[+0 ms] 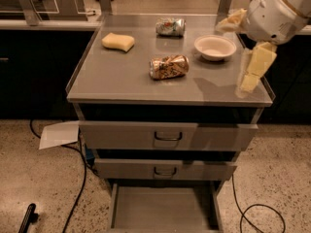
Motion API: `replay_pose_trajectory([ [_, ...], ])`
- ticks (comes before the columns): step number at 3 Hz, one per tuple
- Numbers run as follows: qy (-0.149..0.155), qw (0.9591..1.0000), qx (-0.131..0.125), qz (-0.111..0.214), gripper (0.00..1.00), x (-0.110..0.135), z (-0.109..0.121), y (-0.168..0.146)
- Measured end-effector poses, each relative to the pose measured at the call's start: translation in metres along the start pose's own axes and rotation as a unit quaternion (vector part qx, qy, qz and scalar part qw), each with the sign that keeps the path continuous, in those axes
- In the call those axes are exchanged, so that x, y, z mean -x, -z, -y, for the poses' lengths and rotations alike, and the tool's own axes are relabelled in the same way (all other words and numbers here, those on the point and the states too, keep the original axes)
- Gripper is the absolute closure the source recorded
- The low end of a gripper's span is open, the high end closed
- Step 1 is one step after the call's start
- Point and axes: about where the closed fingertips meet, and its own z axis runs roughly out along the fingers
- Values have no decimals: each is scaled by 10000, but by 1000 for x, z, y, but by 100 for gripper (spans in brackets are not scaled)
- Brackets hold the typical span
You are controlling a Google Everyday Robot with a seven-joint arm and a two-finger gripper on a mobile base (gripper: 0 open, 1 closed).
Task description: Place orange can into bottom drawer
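The small dented drinks can with orange-brown and cream patterned sides and shiny silver ends (168,66) lies on its side near the middle of the smooth grey metal cabinet top (116,81). Its long axis runs nearly straight across the view, the right-hand end turned a little farther away. It is crumpled, so I judge its thin wall will give under pressure and may roll if nudged along the top.

My pincer (253,68), cream-yellow under a rounded white wrist, hangs above the right-hand edge of the top. It is well apart from the can, which lies to its left in the view and a touch nearer the middle. It is wide open, and it holds nothing that I can see. To take the can I judge I must cross leftward and close across its short width, not along its length.

A shallow round white bowl (215,47) sits between me and the can, a little farther back. Beyond the can lies a silver-green-white can (170,26), also on its side, and a soft yellow sponge (118,41) rests toward the far left.

Below, the two wider handle-fronted drawers (167,136) are partly out. The lowest narrow drawer (163,208), a shallow tray with a plain grey floor, stands open beneath them.
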Motion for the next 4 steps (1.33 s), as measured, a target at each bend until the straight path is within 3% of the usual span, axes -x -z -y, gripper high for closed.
replay_pose_trajectory([
  [1,154,9997,-15,186,0,14,34,-26],
  [2,162,9997,-9,198,0,15,36,-29],
  [3,-185,9995,-31,237,0,-1,27,-41],
  [4,-178,9992,-71,337,0,-13,44,-63],
])
